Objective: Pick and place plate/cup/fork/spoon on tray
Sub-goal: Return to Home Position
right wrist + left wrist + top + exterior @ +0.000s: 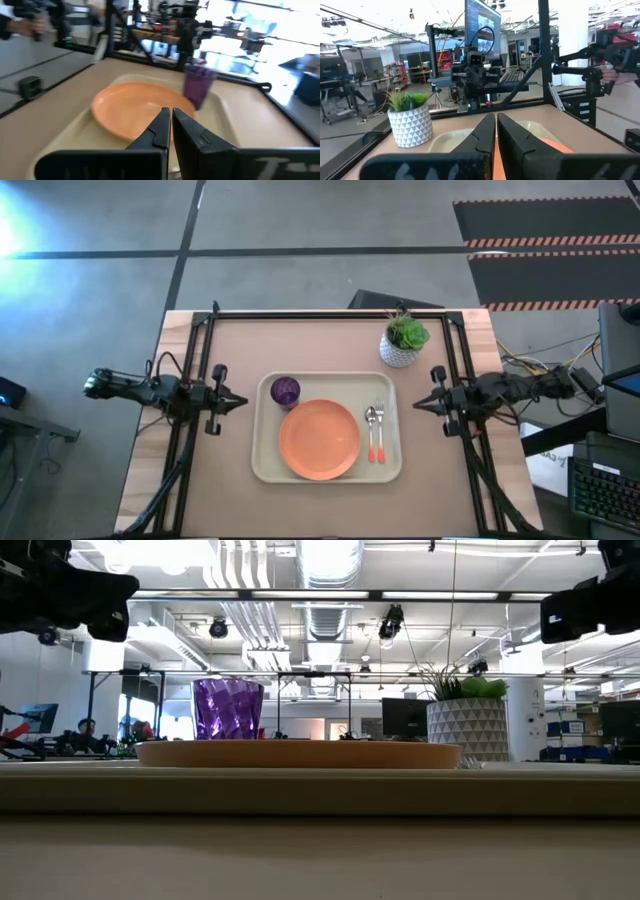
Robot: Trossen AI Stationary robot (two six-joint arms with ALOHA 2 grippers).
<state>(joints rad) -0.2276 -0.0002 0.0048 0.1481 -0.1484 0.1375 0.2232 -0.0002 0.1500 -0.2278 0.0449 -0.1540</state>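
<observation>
Plate [319, 439] on tray [262, 465], centre. Spoon [371, 435] and fork [380, 432] lie side by side to its right. Cup [285, 391] stands in the tray's back-left corner. Left gripper [243, 401] and right gripper [417, 406] flank the tray, raised, fingers pressed together. Plant pot [401, 350] sits beyond, off the tray.

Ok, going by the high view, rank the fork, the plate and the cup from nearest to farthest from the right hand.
1. The fork, on the right side of the tray, closest to the right hand.
2. The plate, in the middle of the tray.
3. The cup, in the tray's upper-left corner in that view.
</observation>
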